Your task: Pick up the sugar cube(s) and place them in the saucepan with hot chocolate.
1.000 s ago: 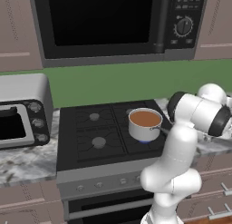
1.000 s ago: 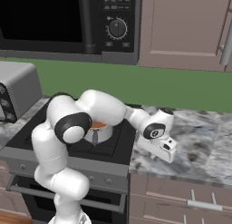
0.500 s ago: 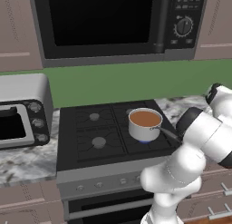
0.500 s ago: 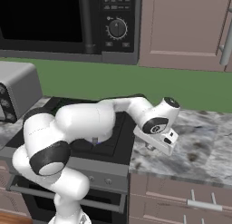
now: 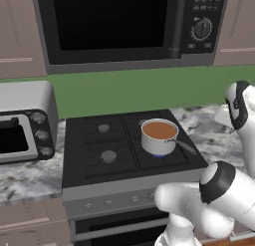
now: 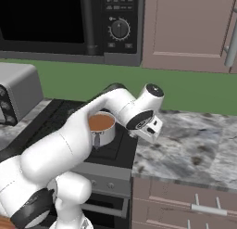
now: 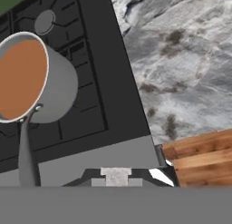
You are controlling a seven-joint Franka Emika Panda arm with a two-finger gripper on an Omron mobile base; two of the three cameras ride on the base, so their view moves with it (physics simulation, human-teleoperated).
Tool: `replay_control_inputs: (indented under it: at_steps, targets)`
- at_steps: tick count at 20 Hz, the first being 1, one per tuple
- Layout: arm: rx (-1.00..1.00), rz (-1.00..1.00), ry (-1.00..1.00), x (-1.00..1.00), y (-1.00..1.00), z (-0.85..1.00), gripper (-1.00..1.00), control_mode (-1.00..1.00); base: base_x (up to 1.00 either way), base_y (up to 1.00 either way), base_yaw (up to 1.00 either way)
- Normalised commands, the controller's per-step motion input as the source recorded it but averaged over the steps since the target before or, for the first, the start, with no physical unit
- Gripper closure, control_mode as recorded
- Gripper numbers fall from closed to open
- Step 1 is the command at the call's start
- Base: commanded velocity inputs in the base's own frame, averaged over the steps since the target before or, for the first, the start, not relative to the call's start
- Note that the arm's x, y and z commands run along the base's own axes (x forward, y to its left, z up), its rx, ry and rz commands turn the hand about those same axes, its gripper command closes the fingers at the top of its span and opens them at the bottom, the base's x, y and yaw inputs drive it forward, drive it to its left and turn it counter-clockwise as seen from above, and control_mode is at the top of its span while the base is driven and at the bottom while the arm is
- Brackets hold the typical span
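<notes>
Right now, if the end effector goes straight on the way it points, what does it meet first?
Probably the stove near its front right edge, between the saucepan and the marble counter; depth is unclear.

The robot's arm (image 6: pixel 69 149) is built of thick, rounded, glossy white segments that read as smooth plastic shells, swelling at each joint and narrowing between. Dark charcoal bands ring the joints: one shows as a black collar on the bulbous lower segment (image 5: pixel 219 183), another as a dark cuff near the base (image 6: pixel 32 207), and a curved black strip runs along the upper link (image 5: pixel 239 108). The wrist ends in a round white cap with a dark disc on top (image 6: pixel 154 90). Below it sits a boxy white end effector (image 6: pixel 149 129) with a small dark marking on its face.
</notes>
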Motion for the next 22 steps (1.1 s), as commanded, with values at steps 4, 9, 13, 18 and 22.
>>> replay_control_inputs:
  at_steps: [4, 9, 13, 18, 22]
  targets:
    - [0.00, 0.01, -0.04, 0.00, 0.97, 0.68, 1.00, -1.00, 0.00, 0.00, 0.00]
    - [0.00, 0.00, 0.00, 0.00, 0.99, 0.55, 1.00, -1.00, 0.00, 0.00, 0.00]
    - [-0.07, 0.00, 0.00, 0.04, 0.65, 0.16, 1.00, -1.00, 0.00, 0.00, 0.00]
    - [-0.16, 0.00, 0.00, 0.28, 0.28, 0.00, 1.00, -1.00, 0.00, 0.00, 0.00]
    - [-0.08, 0.00, 0.00, 0.35, 0.18, -0.06, 1.00, -1.00, 0.00, 0.00, 0.00]
